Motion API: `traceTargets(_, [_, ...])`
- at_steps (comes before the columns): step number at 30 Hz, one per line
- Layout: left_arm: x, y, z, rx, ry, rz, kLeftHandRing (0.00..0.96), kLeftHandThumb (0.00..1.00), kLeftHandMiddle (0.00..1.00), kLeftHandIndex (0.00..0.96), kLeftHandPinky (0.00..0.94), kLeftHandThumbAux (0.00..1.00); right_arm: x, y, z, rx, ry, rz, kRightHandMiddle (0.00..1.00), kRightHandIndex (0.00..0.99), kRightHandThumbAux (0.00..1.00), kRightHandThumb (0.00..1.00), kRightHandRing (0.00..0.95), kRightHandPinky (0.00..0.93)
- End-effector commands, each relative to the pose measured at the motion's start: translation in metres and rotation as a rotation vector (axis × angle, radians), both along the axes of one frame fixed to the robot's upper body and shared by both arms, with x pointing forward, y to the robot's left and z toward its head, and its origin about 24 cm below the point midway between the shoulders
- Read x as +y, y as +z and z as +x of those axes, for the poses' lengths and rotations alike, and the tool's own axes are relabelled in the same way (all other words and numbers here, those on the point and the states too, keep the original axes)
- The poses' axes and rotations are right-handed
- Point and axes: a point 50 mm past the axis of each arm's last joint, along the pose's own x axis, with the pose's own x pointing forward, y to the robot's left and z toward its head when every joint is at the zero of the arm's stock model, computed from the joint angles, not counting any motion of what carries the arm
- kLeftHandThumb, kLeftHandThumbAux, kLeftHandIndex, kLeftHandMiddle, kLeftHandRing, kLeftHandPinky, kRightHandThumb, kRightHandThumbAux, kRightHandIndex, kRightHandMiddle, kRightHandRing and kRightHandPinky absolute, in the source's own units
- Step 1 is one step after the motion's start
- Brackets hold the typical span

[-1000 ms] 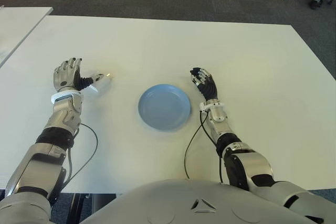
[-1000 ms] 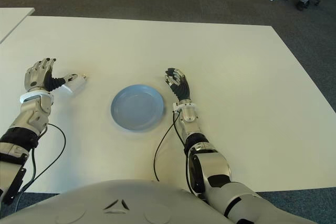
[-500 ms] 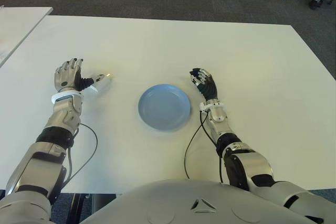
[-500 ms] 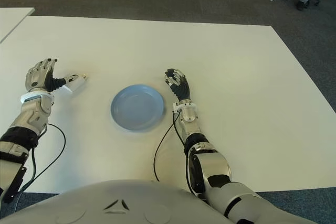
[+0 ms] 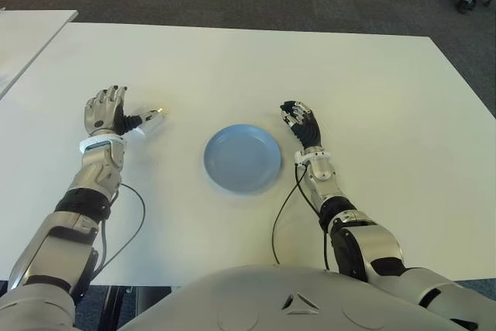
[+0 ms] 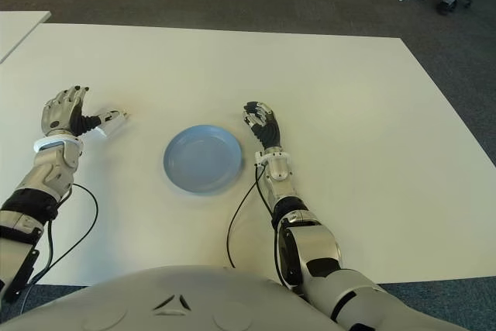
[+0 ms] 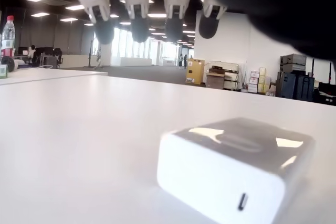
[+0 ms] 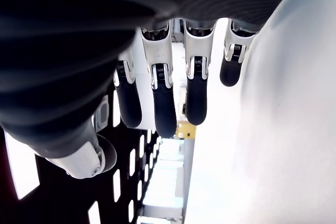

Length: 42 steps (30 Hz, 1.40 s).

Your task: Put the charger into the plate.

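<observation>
The small white block-shaped charger lies on the white tabletop just beside the left hand, under its spread, empty fingers. The round blue plate sits to the right of the charger, nearer the idle, loosely curled right hand.

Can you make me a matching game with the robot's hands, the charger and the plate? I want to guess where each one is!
Things:
1. charger
2. plate
3. left hand
4. right hand

Places or states:
A. open, holding nothing, to the right of the plate
B. blue, bare, in the middle between the hands
C. white, lying on the table
D. open over the charger, not gripping it

Pairs: 1-C, 2-B, 3-D, 4-A
</observation>
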Motion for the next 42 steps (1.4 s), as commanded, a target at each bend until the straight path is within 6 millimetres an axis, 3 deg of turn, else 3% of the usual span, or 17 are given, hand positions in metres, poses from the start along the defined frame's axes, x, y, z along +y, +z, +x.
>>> traceTargets(1, [-0.003, 0.001, -0.002, 0.021, 0.002, -0.009, 0.0, 0.221, 0.0, 0.0, 0.0, 0.215, -0.003, -0.027, -0.02, 0.139, -0.017, -0.011, 0.353, 0.297, 0.666, 0.0, 0.269, 0.132])
traceTargets(21, [-0.014, 0.001, -0.004, 0.063, 0.01, -0.041, 0.0, 0.205, 0.0, 0.0, 0.0, 0.213, -0.001, -0.027, -0.019, 0.136, -0.016, -0.012, 0.359, 0.296, 0.661, 0.0, 0.271, 0.121])
traceTargets(42, [-0.017, -0.026, -0.008, 0.16, 0.03, -0.057, 0.0, 0.217, 0.0, 0.0, 0.0, 0.217, -0.001, -0.027, -0.02, 0.134, -0.022, -0.017, 0.352, 0.305, 0.652, 0.0, 0.267, 0.133])
